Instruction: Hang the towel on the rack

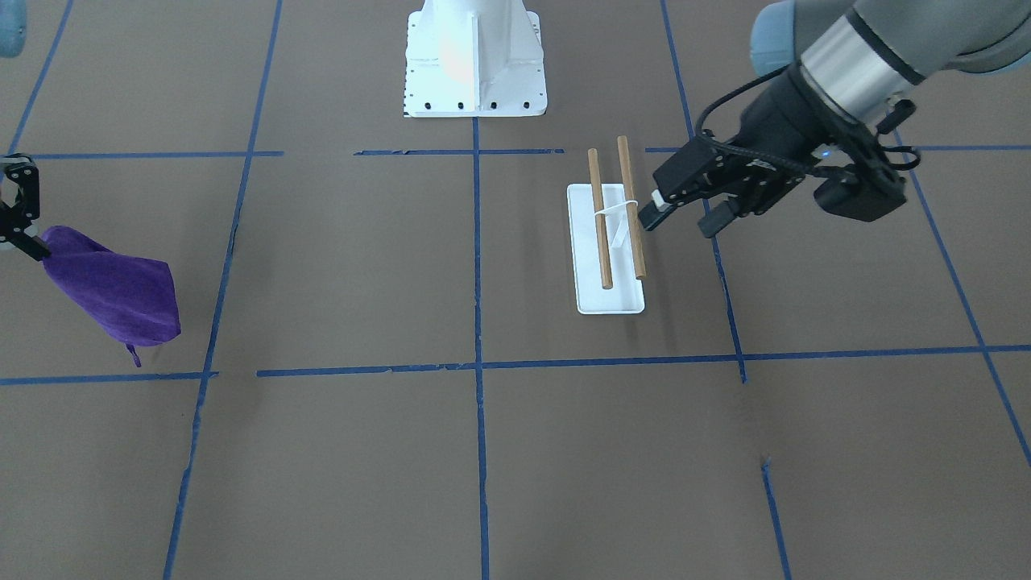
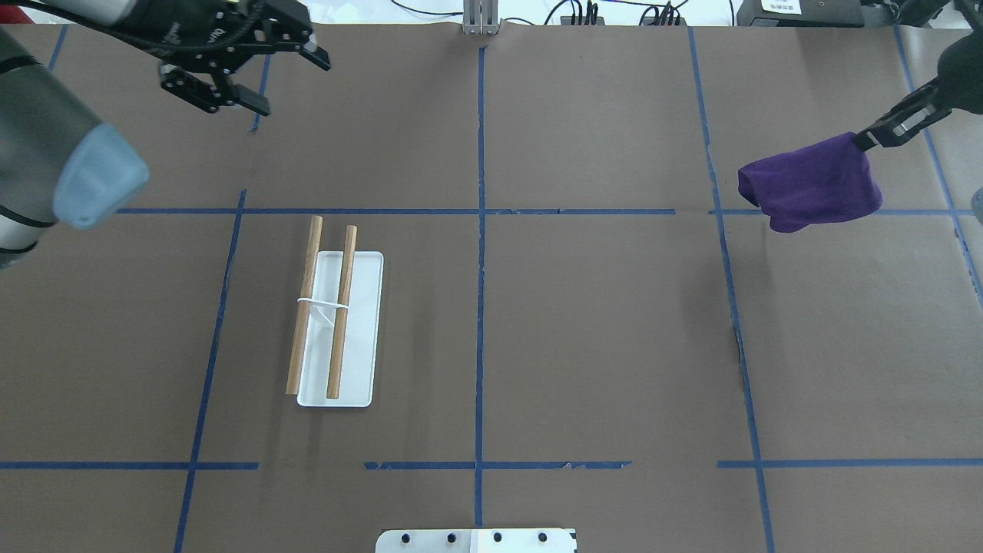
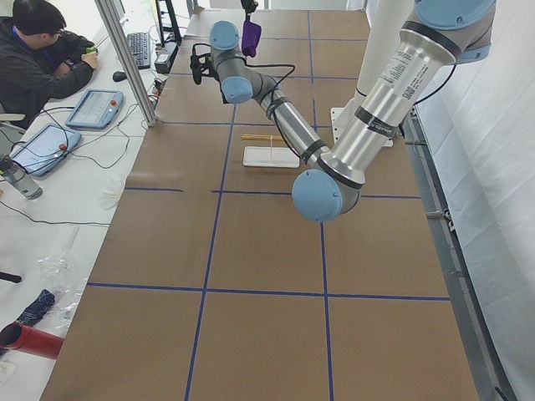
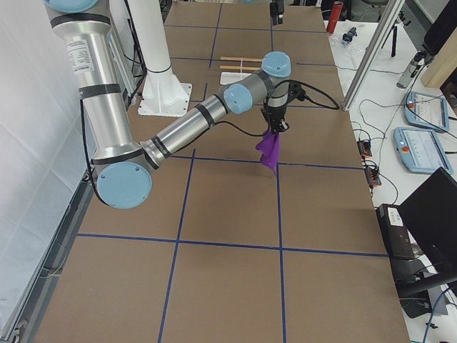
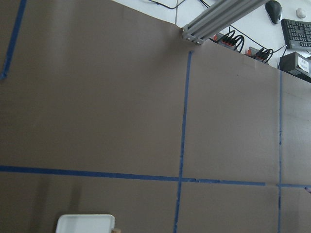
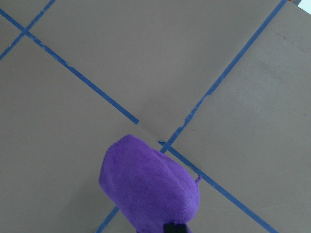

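Overhead exterior view puts the rack on the left half of the table, about midway between the robot's edge and the operators' edge. Its two wooden dowels run parallel above the white base, and both are bare. The towel is well apart from it, up in the air near the table's far right corner. The right gripper is pinched closed on the towel's top edge, so the cloth hangs below it in a loose bunch, off the paper. Holding it by one edge looks deliberate: a freely hanging cloth can be carried across and lowered over a dowel without dragging.

At the hanging corner a thin purple tail dangles; it may be the towel's loop, though it is too small to be sure.

The left gripper hangs over the far left corner with its jaws spread and nothing between them. It is raised and off to one side of the rack, probably to leave the dowels free for the towel's approach. Hanging is not yet begun.
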